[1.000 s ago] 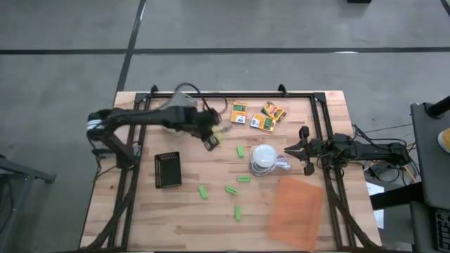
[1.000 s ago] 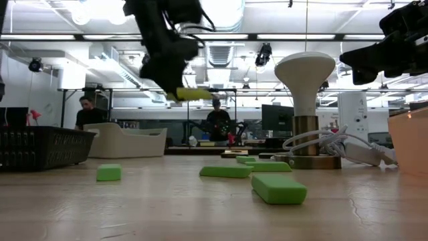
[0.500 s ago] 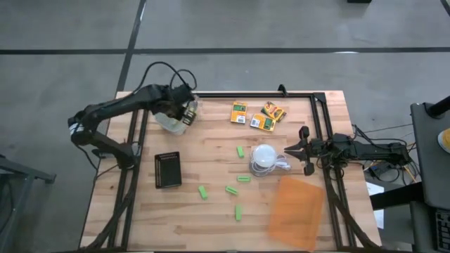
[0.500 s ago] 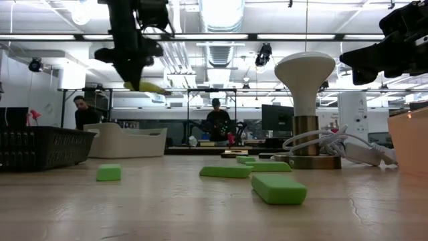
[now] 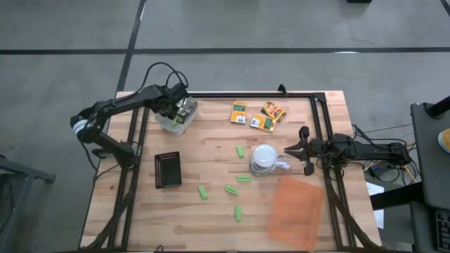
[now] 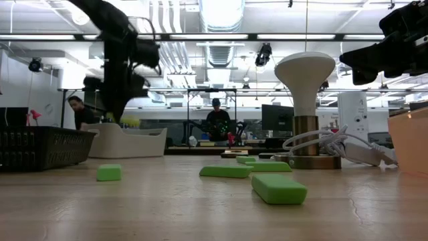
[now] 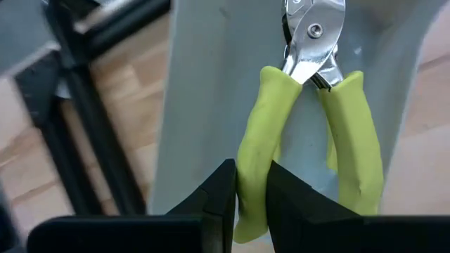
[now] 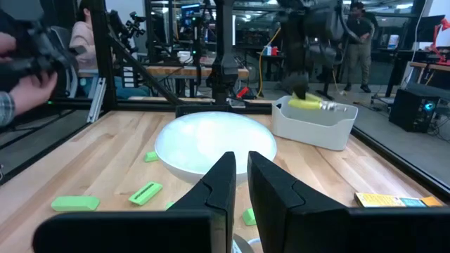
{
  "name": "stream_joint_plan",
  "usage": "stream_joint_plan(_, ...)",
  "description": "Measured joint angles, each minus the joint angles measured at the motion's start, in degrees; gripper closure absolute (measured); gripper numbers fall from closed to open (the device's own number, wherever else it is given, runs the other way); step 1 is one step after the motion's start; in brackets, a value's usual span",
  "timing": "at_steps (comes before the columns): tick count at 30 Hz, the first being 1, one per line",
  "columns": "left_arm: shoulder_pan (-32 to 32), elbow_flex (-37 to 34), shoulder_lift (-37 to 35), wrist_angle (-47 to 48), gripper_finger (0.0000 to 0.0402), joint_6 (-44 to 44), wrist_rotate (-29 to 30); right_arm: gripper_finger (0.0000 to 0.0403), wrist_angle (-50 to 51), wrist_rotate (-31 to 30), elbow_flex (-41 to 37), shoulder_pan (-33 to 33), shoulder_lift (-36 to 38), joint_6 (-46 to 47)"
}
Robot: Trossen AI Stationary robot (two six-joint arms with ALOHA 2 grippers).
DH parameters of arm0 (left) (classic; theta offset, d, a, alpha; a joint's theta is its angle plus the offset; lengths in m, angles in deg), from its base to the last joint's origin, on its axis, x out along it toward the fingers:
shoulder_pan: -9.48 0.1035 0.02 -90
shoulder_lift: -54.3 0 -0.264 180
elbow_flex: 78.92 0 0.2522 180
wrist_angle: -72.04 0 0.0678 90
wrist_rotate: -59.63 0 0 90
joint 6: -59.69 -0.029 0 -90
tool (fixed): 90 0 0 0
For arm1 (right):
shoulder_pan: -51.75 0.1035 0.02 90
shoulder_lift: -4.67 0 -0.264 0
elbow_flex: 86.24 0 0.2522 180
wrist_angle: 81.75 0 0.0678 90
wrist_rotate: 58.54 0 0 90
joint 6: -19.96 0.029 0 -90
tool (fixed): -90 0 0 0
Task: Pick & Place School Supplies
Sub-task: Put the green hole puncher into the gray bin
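The left tool (image 5: 179, 110) hangs over a pale bin (image 5: 176, 119) near the tabletop (image 5: 140, 218)'s far left corner. Three orange-yellow boxes (image 5: 254, 115) lie by the far edge, green sticks (image 5: 238, 188) scattered mid-tabletop. The right tool (image 5: 304, 150) waits at the right edge.

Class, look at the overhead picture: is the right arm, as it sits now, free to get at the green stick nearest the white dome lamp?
Not directly. The right claw waits shut beside the white dome lamp; that green stick lies past the lamp, so the arm would likely have to go over or around the lamp and its cord.
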Motion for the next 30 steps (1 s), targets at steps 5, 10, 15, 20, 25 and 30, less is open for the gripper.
stream_joint_plan(5, 2.5, -5.8, 0.0, -7.4, 0.0339, -4.3, -4.6, 0.0367, 0.0, 0.0, 0.0, 0.0, 0.0, 0.0)
stream_joint_plan(10, 4.5, -8.7, 0.0, -10.4, 0.0339, -5.7, -7.9, 0.0367, 0.0, 0.0, 0.0, 0.0, 0.0, 0.0)
stream_joint_plan(15, 5.6, -9.7, -0.1, -10.6, 0.0339, -6.3, -9.5, 0.0367, 0.0, 0.0, 0.0, 0.0, 0.0, 0.0)
stream_joint_plan(20, 6.0, -9.7, -0.1, -11.0, 0.0336, -6.3, -9.8, 0.0367, 0.0, 0.0, 0.0, 0.0, 0.0, 0.0)
stream_joint_plan(25, 6.2, -9.7, -0.1, -11.5, 0.0314, -7.4, -9.8, 0.0367, 0.0, 0.0, 0.0, 0.0, 0.0, 0.0)
stream_joint_plan(30, 6.9, -9.7, -0.1, -11.6, 0.0295, -7.5, -10.1, 0.0367, 0.0, 0.0, 0.0, 0.0, 0.0, 0.0)
